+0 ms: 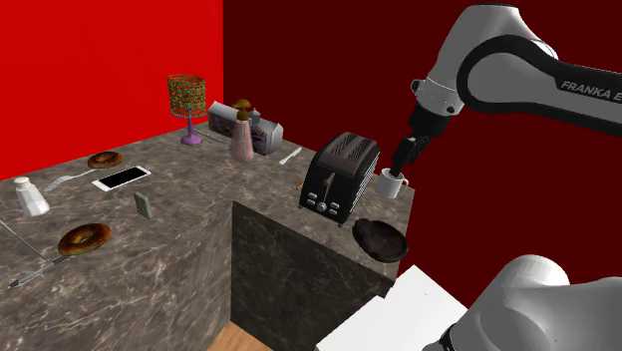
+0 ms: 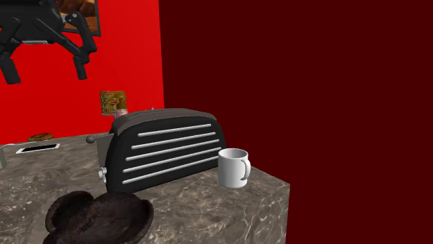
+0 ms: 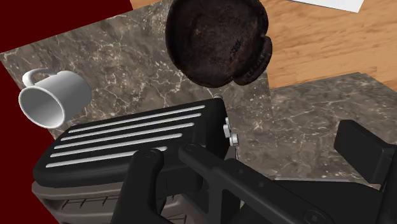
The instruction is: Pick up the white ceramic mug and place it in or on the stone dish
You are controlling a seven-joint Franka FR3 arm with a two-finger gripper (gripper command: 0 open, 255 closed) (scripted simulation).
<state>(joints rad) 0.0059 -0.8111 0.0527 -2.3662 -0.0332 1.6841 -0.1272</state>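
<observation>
we see the white mug [image 1: 392, 183] [image 2: 233, 168] [image 3: 52, 98] standing upright on the dark veined counter [image 1: 199, 234], just beside the black toaster [image 1: 340, 175] [image 2: 166, 149] [image 3: 127, 146] and near the counter's corner. its long axis runs straight up, its mouth faces the ceiling, and the wrist view looks into a bare white inside with nothing in it. its handle points away from the toaster, toward the second exterior view's right. the dark, lumpy-rimmed stone dish [image 1: 380, 239] [image 2: 100, 218] [image 3: 219, 41] sits at the counter's edge, apart from the mug, and we find it empty too. the gripper [image 1: 407, 155] [image 2: 45, 68] [image 3: 254, 162] hangs above the toaster with its jaws spread wide and nothing between them, and we see it touching neither the mug nor the dish.
</observation>
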